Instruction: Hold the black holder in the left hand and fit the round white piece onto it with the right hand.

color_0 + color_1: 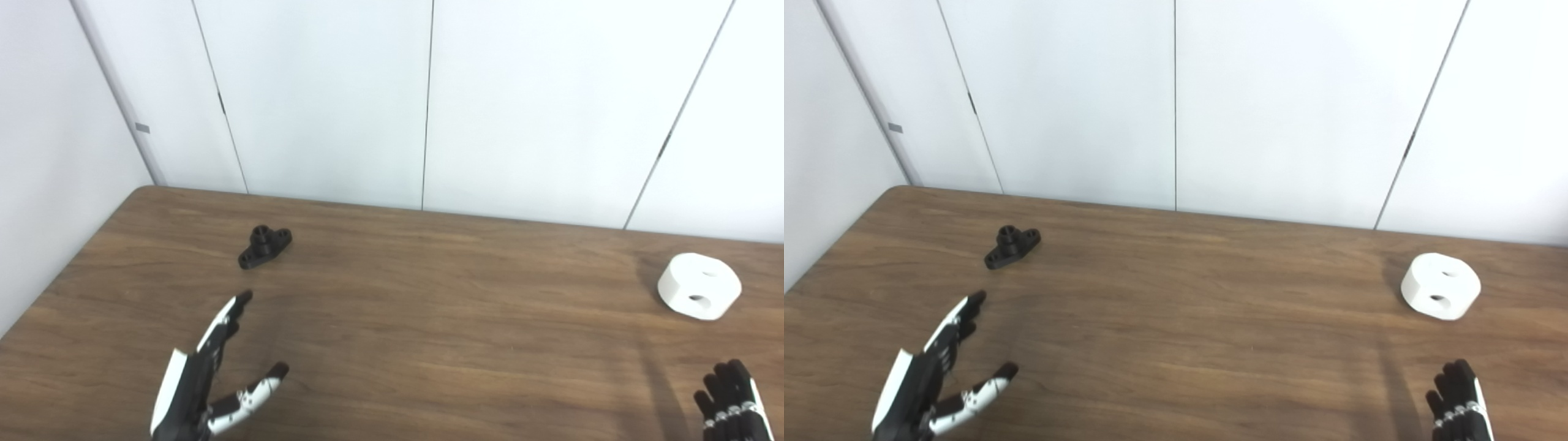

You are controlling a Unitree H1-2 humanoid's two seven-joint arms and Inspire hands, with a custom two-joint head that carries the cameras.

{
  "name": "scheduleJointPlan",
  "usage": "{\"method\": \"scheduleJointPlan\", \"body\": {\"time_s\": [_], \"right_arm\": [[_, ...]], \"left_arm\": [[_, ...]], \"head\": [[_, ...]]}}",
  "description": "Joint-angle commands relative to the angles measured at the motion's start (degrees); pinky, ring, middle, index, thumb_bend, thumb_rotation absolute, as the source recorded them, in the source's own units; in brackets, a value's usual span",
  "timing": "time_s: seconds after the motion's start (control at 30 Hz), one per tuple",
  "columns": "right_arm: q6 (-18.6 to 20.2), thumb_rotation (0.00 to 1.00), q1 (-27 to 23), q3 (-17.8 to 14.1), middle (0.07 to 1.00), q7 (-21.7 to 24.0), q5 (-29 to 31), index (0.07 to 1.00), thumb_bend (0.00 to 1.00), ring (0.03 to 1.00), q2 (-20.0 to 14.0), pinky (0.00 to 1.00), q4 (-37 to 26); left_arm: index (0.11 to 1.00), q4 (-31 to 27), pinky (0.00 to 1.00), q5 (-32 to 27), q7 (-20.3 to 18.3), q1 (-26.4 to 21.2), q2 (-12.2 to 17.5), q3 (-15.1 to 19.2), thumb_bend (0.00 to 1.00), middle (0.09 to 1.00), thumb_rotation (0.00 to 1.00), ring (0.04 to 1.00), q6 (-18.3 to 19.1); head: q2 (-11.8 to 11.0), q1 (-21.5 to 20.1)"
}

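The black holder (264, 246) is a small flat base with an upright stub. It lies on the brown table at the far left. My left hand (205, 376) is open and empty, below the holder and apart from it, fingers pointing toward it. The round white piece (699, 286), a thick disc with two holes, sits at the far right. My right hand (732, 404) shows only its fingers at the bottom right edge, below the white piece and apart from it, holding nothing; the fingers stand extended.
The wooden table (429, 318) reaches back to a white panelled wall (429, 104). Its left edge runs diagonally at the left. The holder also shows in the right eye view (1012, 247), as does the white piece (1440, 285).
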Motion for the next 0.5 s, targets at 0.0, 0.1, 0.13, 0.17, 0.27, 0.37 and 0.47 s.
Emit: {"method": "scheduleJointPlan", "body": {"time_s": [0.0,0.1,0.13,0.17,0.27,0.37,0.47], "right_arm": [[1.44,0.98,0.19,0.38,1.0,-0.44,-0.63,0.983,0.56,1.0,1.93,1.0,4.16],[1.45,0.97,0.22,0.55,0.996,-0.44,-0.82,0.981,0.55,1.0,1.94,1.0,4.18],[1.42,0.98,0.21,0.56,0.995,-0.5,-0.93,0.98,0.55,1.0,2.0,1.0,4.14],[1.51,0.97,0.2,0.53,0.991,-0.71,-1.16,0.979,0.54,1.0,2.11,1.0,4.05],[1.61,0.96,0.12,0.49,0.985,-1.01,-1.59,0.98,0.55,0.999,2.29,1.0,3.97],[1.01,0.97,0.09,0.51,0.989,-0.82,-1.37,0.982,0.54,1.0,2.29,1.0,4.29],[0.77,0.97,0.05,0.45,0.99,-0.74,-1.09,0.981,0.54,1.0,2.29,1.0,4.51]], "left_arm": [[0.922,-2.49,0.96,2.35,0.9,-1.89,1.92,1.15,0.71,0.963,0.17,0.976,1.49],[0.918,-2.69,0.94,4.92,0.89,-4.25,3.39,2.01,0.73,0.956,0.22,0.962,4.36],[0.913,-2.55,0.94,6.0,0.97,-5.18,4.0,2.32,0.73,0.954,0.23,0.961,5.31],[0.905,-2.25,0.93,7.31,1.11,-6.06,4.66,2.57,0.72,0.95,0.22,0.954,6.04],[0.903,-0.42,0.94,9.69,1.59,-7.85,6.13,2.92,0.72,0.954,0.26,0.961,6.22],[0.904,1.57,0.98,11.89,2.01,-9.77,7.21,3.0,0.72,0.964,0.29,0.982,7.1],[0.897,3.7,0.98,14.45,3.04,-11.65,7.92,2.78,0.73,0.961,0.34,0.986,7.33]], "head": [[0.17,-0.19],[0.06,-0.64],[0.06,-0.64],[0.06,-0.64],[-0.08,-0.62],[-0.06,-0.68],[0.03,-0.74]]}}
